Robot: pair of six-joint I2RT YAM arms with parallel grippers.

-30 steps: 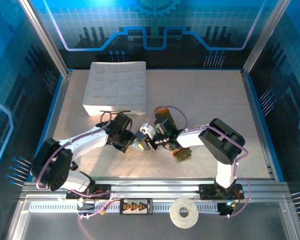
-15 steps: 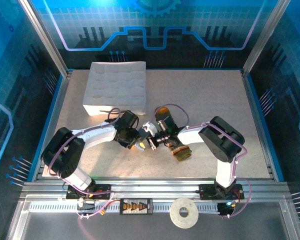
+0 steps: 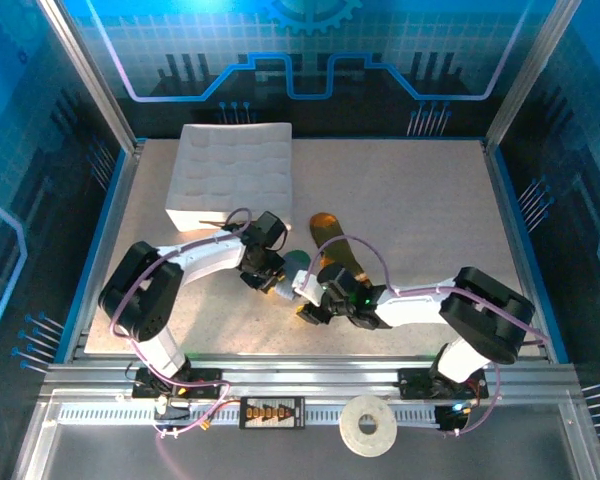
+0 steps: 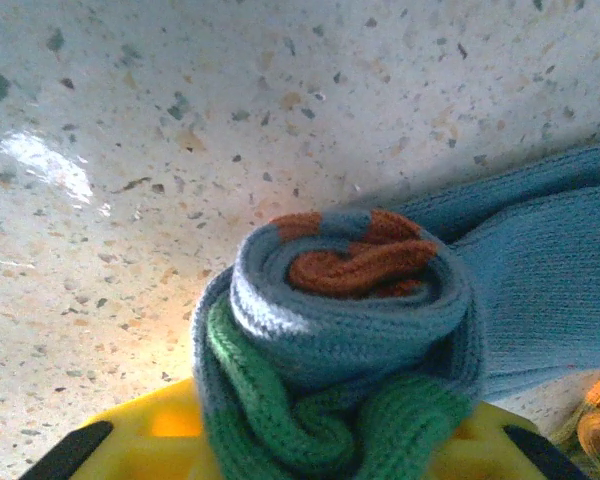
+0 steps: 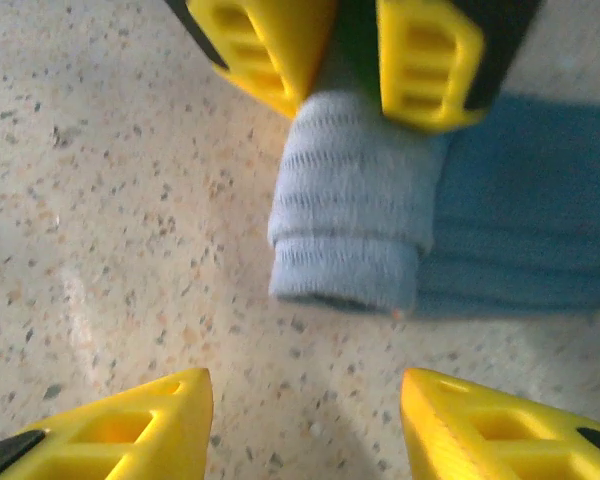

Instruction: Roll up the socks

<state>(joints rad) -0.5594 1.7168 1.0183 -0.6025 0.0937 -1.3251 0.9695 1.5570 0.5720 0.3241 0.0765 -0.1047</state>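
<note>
The grey-blue sock [image 4: 345, 325] is wound into a tight roll, with its green heel and orange cuff showing at the end. My left gripper [image 3: 277, 282] is shut on this roll; its yellow fingers [image 5: 270, 45] clamp it from both sides in the right wrist view. The unrolled part of the sock [image 5: 525, 220] lies flat on the table. My right gripper [image 5: 308, 420] stands open just short of the roll [image 5: 348, 210], touching nothing. The olive-green sock [image 3: 334, 240] lies flat behind both grippers, orange toe away from me.
A white gridded tray [image 3: 235, 175] sits at the back left of the speckled table [image 3: 430, 210]. A roll of tape [image 3: 368, 426] lies on the front rail. Blue walls close the table in on three sides.
My right gripper has let go of the roll, opened and drawn back toward the near edge. My left gripper has moved right and closed on the rolled sock.
</note>
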